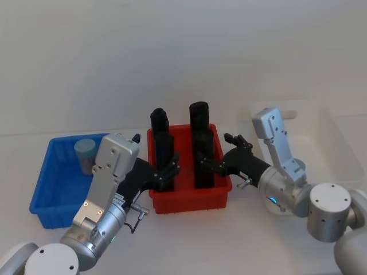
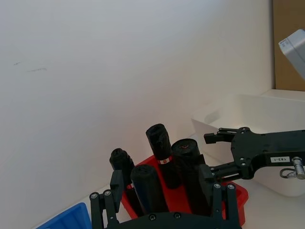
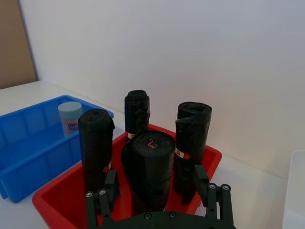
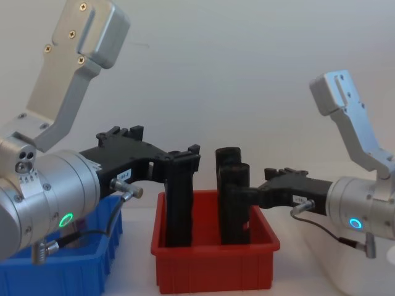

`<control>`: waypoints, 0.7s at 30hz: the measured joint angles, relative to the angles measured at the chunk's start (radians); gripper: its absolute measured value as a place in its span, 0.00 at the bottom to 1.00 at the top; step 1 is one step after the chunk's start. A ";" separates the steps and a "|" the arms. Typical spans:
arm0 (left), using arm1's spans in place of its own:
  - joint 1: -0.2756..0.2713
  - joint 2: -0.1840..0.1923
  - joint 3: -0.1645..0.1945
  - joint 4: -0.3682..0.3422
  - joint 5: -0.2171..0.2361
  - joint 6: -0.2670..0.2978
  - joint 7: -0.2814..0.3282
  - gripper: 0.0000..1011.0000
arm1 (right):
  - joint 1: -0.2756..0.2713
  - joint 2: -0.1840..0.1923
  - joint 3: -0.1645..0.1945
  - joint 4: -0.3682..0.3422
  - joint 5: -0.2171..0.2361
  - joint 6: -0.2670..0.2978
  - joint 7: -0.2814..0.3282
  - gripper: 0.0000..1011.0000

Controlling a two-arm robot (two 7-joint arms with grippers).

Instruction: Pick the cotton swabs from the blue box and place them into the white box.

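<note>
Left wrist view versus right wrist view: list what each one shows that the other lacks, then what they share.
Left wrist view, not the right: the right end effector, open, reaching in front of the large smooth white plastic tub.

Right wrist view, not the left: the clear cotton-swab jar with a pale blue lid, standing in the bright-blue plastic bin.

Shared: the red plastic bin holding four upright black rolls, part of the blue bin and of the white tub, and that arm's own end effector at the lower edge; the left end effector is open too.
</note>
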 joint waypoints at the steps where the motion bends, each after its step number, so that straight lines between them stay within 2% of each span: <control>1: 0.000 0.000 0.000 0.000 0.000 0.000 0.000 0.99 | 0.003 -0.001 -0.001 0.005 -0.001 -0.003 0.002 0.99; 21: 0.000 0.000 0.000 0.000 0.000 0.000 0.000 0.99 | 0.136 -0.053 -0.015 0.234 -0.018 -0.091 0.038 0.99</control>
